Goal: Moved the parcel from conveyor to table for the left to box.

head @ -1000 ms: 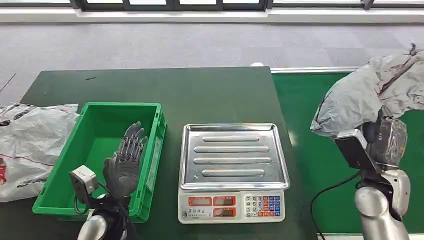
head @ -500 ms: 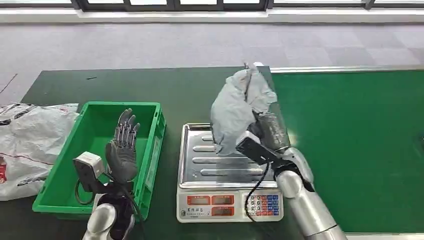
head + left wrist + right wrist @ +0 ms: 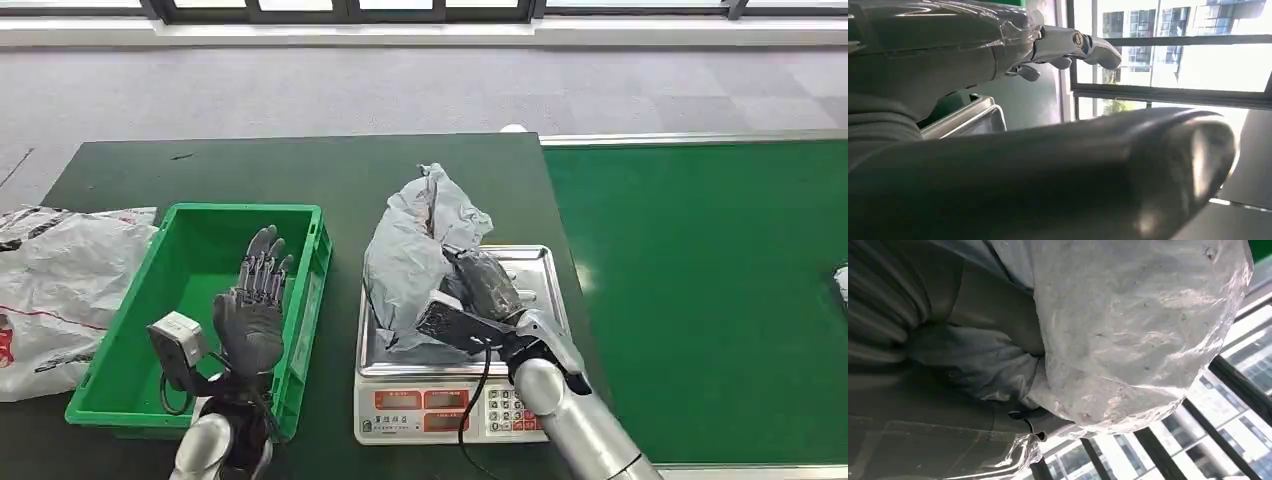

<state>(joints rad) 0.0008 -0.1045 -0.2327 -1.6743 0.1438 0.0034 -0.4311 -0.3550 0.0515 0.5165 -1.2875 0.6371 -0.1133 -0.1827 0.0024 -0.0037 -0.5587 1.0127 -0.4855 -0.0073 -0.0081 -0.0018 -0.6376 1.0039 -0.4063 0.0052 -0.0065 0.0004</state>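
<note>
A crumpled grey plastic parcel point(image 3: 410, 255) sits on the left part of the steel scale tray point(image 3: 545, 290), its bulk leaning over the tray's left edge. My right hand point(image 3: 485, 285) grips the parcel from its right side; up close, the right wrist view has the grey parcel point(image 3: 1128, 335) pressed against the hand. My left hand point(image 3: 250, 310) is raised over the green crate point(image 3: 160, 300) with its fingers spread, holding nothing. In the left wrist view the left hand point(image 3: 1068, 47) reaches toward a window.
The scale's keypad and display point(image 3: 430, 405) face me at the table's front. A white and grey bag point(image 3: 50, 290) lies left of the crate. The green conveyor point(image 3: 700, 290) runs along the right, with a grey parcel edge point(image 3: 842, 282) at its far right.
My right hand carried the parcel leftward from the conveyor and lowered it onto the scale tray. My left hand stayed raised over the crate, shifting slightly.
</note>
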